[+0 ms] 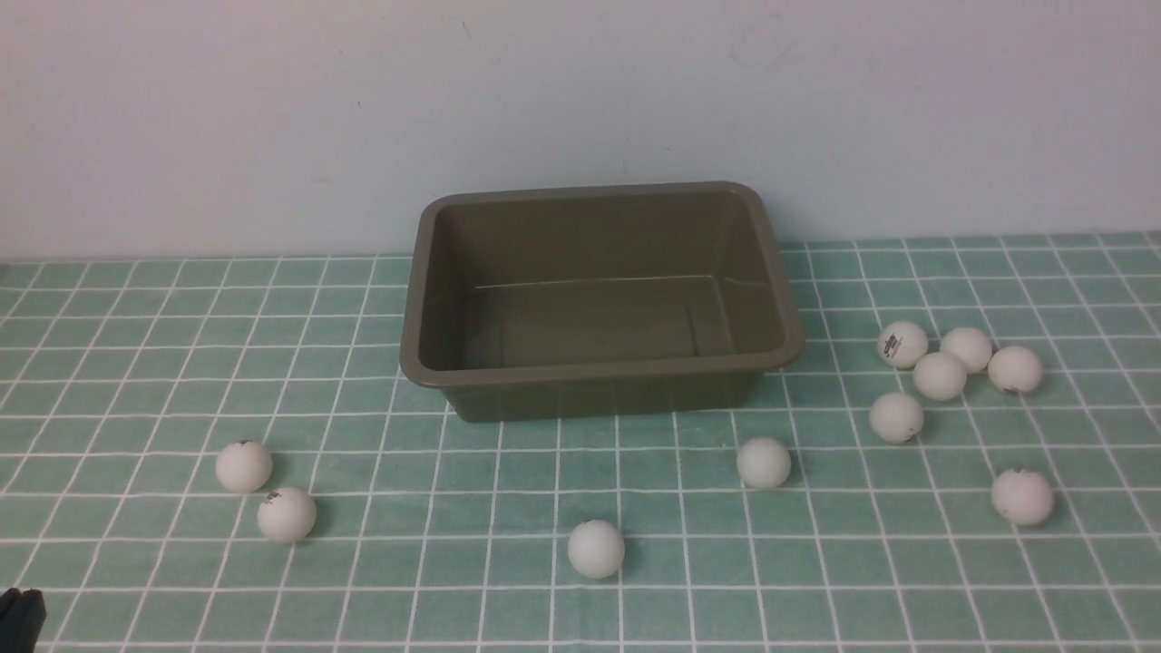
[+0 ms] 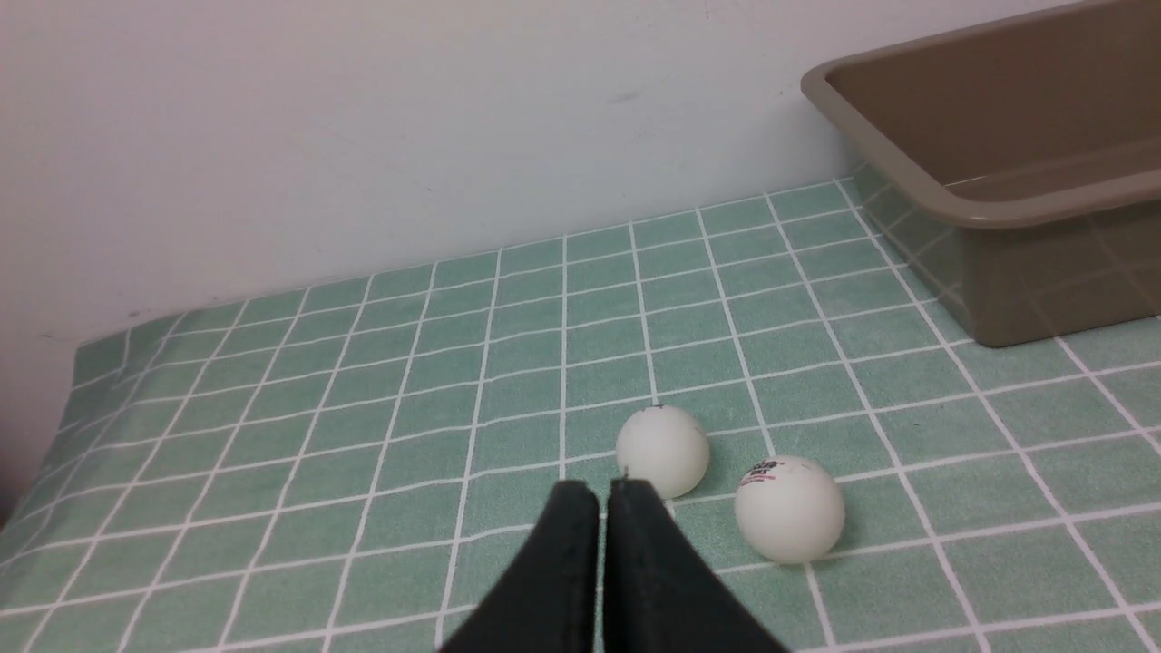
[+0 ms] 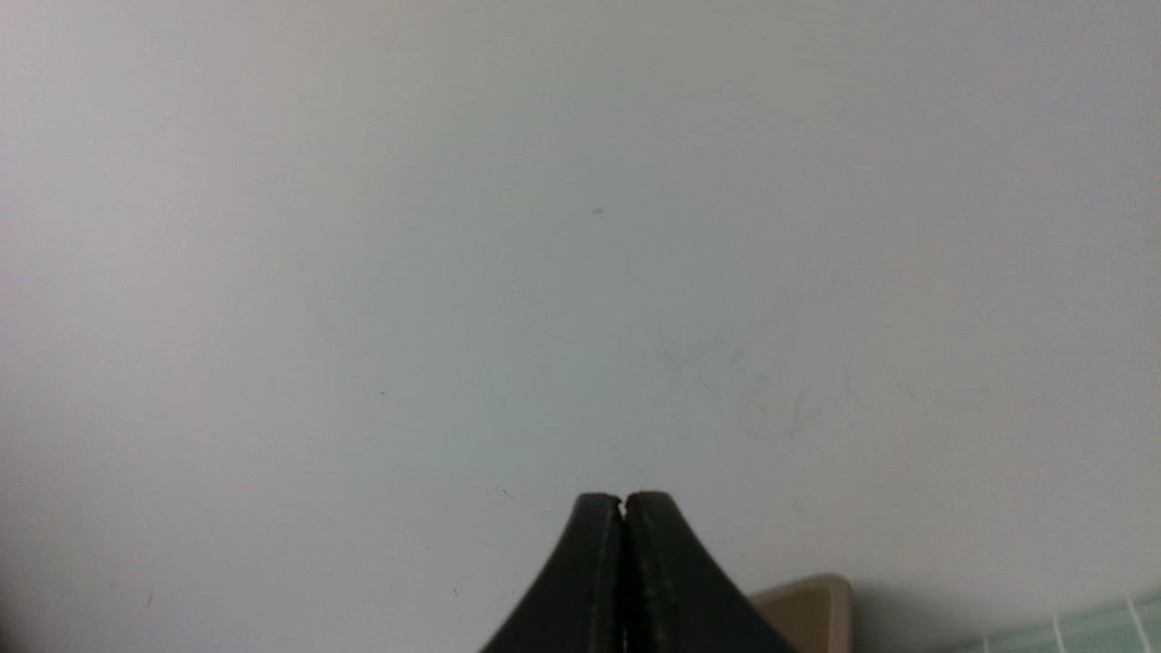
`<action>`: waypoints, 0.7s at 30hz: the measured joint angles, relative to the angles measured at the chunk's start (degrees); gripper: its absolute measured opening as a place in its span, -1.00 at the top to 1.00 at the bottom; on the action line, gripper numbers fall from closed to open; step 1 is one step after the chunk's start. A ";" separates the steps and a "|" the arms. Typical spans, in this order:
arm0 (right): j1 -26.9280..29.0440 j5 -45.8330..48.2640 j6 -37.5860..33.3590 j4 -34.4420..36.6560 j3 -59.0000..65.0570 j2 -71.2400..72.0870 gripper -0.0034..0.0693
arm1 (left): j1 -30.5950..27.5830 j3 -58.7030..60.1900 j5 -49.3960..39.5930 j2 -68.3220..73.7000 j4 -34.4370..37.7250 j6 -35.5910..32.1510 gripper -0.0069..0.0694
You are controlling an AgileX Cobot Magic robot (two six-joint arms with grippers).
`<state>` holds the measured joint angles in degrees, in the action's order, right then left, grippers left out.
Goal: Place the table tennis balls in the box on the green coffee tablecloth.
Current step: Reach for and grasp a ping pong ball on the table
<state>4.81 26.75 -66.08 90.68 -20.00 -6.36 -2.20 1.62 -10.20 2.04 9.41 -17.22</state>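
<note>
**All ten loose, nothing gripped**

The box (image 1: 594, 396) sits in the middle of the cloth (image 1: 136, 363), back toward the wall (image 1: 272, 118), with a long side facing the robot. The balls are all on the cloth around it.

On the left, one ball (image 1: 243, 466) lies near a second ball (image 1: 287, 514), which is a little closer to the robot. In front of the box, a ball (image 1: 763, 462) rests near its right front corner. Another ball (image 1: 595, 549) lies further forward, about centre.

To the right of the box four are bunched together: a printed ball (image 1: 902, 345), a ball (image 1: 966, 349) beside it, a ball (image 1: 939, 375) tucked in front of those two, and a ball (image 1: 1015, 369) at the outer end. One more ball (image 1: 896, 417) lies just in front of the bunch. The last ball (image 1: 1022, 496) sits apart, nearer the robot.

The left gripper (image 2: 604, 490) has its two black fingers pressed together on nothing. It is low over the cloth, and its tips stop well short of the left pair.

The right gripper (image 3: 623, 499) also has its fingers together and holds nothing. It points at the bare wall, and only a corner of the box and a sliver of cloth show at the edge of its view.
</note>
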 joint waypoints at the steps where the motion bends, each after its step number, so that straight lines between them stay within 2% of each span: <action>1: 0.00 0.85 -1.08 0.00 -0.96 -1.01 0.95 | 0.00 0.00 0.00 0.00 0.00 0.00 0.83; 3: 0.00 2.03 -3.09 0.00 -2.92 -3.10 0.95 | 0.00 0.00 0.00 0.00 0.00 0.00 0.83; 7: 0.00 6.06 -13.01 -0.57 -13.16 -12.78 0.95 | 0.00 0.00 0.00 0.00 0.00 0.00 0.83; 10: 0.00 4.28 -15.38 -1.69 -18.32 -17.74 0.95 | 0.00 0.00 0.00 0.00 0.00 0.00 0.83; 13: 0.00 0.19 -16.26 -6.40 -23.46 -24.03 0.95 | 0.00 0.00 0.00 0.00 0.00 0.00 0.83; 14: 0.00 -2.39 -16.31 -11.04 -25.57 -27.70 0.95 | 0.00 0.00 0.00 0.00 0.00 0.00 0.83; 15: 0.00 -3.28 -16.37 -12.37 -26.00 -29.06 0.95 | 0.00 0.00 0.00 0.00 0.00 0.00 0.83; 18: 0.00 -6.48 -16.43 -22.43 -27.93 -34.54 0.95 | 0.00 0.00 0.00 0.00 0.00 0.00 0.83; 19: 0.00 -6.74 -16.45 -23.29 -28.03 -34.99 0.95 | 0.00 0.00 0.00 0.00 0.00 0.00 0.83; 20: 0.00 -10.50 -16.50 -33.71 -28.50 -40.11 0.95 | 0.00 0.00 0.00 0.00 0.00 0.00 0.83; 21: 0.00 -10.50 -16.51 -34.57 -28.50 -40.52 0.95 | 0.00 0.00 0.00 0.00 0.00 0.00 0.83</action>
<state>4.81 16.25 -82.59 56.11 -48.50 -46.89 -2.20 1.62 -10.20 2.04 9.41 -17.22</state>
